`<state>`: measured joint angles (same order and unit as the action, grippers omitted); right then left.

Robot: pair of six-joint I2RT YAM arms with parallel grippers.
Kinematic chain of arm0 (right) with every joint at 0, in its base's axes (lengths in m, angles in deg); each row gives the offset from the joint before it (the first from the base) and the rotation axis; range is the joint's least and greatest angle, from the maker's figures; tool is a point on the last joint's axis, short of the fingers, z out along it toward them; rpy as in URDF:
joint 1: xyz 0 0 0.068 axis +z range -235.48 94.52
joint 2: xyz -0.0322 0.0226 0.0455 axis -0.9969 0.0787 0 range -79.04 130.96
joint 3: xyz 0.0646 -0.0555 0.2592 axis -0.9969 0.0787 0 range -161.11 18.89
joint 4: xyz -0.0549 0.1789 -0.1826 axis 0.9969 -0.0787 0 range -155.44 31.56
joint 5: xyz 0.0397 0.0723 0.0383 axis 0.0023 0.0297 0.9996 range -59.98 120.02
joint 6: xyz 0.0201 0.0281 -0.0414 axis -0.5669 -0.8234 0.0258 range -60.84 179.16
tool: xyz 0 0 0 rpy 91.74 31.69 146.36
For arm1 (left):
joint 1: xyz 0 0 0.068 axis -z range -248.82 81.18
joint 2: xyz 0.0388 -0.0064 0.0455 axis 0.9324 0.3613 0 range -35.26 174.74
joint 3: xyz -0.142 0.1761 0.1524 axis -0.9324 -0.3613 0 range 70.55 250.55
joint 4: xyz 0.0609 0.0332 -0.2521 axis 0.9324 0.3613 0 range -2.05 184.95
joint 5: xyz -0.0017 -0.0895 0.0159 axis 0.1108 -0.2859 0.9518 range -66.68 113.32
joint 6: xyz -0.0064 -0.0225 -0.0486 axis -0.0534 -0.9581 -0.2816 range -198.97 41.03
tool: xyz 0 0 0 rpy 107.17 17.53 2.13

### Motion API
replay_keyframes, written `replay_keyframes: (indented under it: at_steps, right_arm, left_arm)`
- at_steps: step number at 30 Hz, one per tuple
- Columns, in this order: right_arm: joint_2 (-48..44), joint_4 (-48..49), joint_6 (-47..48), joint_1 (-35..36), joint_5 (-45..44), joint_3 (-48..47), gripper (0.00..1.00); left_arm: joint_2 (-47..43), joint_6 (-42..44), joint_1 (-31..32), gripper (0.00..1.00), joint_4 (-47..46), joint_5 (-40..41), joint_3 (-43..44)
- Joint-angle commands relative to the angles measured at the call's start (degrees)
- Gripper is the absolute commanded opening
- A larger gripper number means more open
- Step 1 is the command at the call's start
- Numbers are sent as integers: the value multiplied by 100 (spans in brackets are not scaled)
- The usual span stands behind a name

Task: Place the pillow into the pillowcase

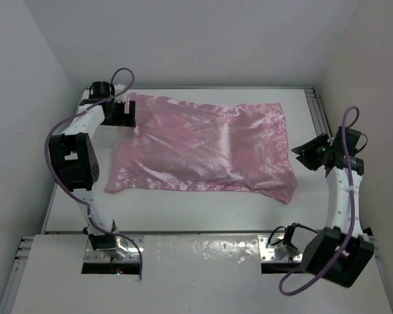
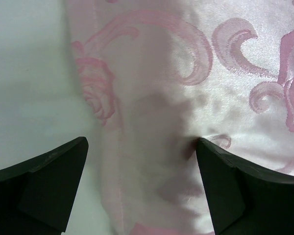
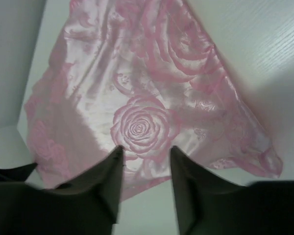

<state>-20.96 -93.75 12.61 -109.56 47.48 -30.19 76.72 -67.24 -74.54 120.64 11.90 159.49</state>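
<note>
Top external view shows us the pink pillowcase (image 1: 203, 147) lying plump across the table (image 1: 183, 212) with no pillow in sight, so we judge it stuffed and only tidying remaining, our left fingers (image 2: 44, 181) spread over its edge, right fingers (image 3: 100, 191) parted, empty.

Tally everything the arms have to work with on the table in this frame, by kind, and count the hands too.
Pink pillowcase: 1
Robot hands: 2 (left hand, right hand, both open, neither gripping fabric)
Total: 3
</note>
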Motion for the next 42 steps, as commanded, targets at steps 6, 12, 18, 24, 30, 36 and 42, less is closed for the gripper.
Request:
replay_keyframes:
  at_steps: [6, 12, 18, 24, 30, 36, 42]
  right_arm:
    - [1846, 578, 259, 648, -213, -232, 48]
    - [2532, -563, 1251, 861, -1664, -1787, 98]
    - [2453, -495, 1552, 826, -2027, -1948, 99]
    - [2497, -512, 1517, 817, -2027, -1825, 99]
    - [2374, -407, 1552, 808, -2114, -1587, 99]
    - [2251, -433, 1517, 799, -2413, -1473, 99]
    - [2067, -363, 1508, 747, -2440, -1306, 99]
  left_arm:
    - [-1011, -21, -692, 93, 273, 175, 150]
    - [-1477, -56, -1361, 94, 203, 623, -27]
    - [-1899, -171, -1784, 94, 98, 1001, -386]
    - [-2198, -250, -1907, 94, 98, 1001, -606]
    - [-2348, -250, -1977, 94, 10, 940, -879]
    - [-2348, -197, -2039, 94, 18, 914, -905]
    - [-2322, -188, -2030, 94, 18, 878, -923]
